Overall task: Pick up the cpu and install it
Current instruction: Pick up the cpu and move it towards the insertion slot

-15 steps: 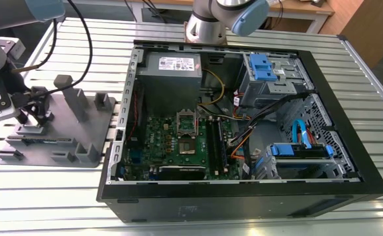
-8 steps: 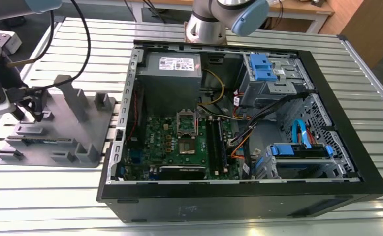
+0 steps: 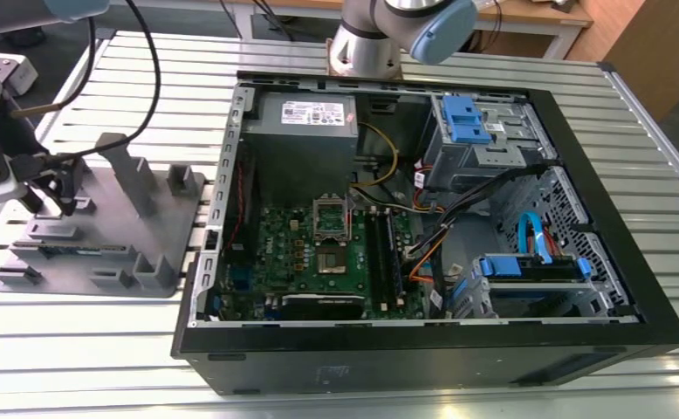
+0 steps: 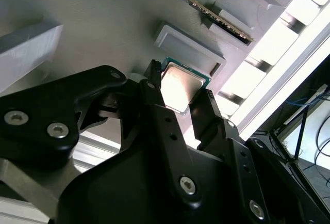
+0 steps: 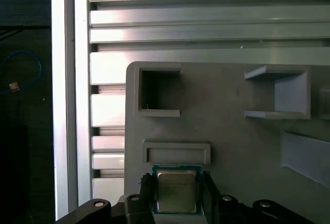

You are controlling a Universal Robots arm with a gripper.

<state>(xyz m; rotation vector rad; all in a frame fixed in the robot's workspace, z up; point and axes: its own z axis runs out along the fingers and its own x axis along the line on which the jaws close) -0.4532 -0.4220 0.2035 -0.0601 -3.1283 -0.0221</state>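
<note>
Black two-fingered gripper (image 4: 178,94) with its jaws drawn in to chip width. Its fingers (image 4: 154,92) stand against two opposite edges of the cpu (image 4: 181,85), a small flat square chip with a shiny silver metal top and a thin green rim. By the look of the contact, the grasp is closed on the chip.

In the first wrist view the cpu (image 5: 176,192) sits level between the fingertips of the gripper (image 5: 176,187). It lies just beside a low rectangular frame moulded into the matte grey plastic holder (image 5: 232,146). Whether the chip has left the holder's surface cannot be told.

In the exterior view the gripper (image 3: 54,196) hangs over the holder (image 3: 119,236) at the exterior view's left, on the slatted aluminium table (image 3: 84,349). Well apart, toward the exterior view's right, lies the open black computer case (image 3: 433,345). Inside it is the green circuit board (image 3: 298,253), whose rectangular metal-framed socket (image 3: 332,218) appears vacant.

Judged progress: pick-up at the grasp stage; carrying across and installation not yet done.
</note>
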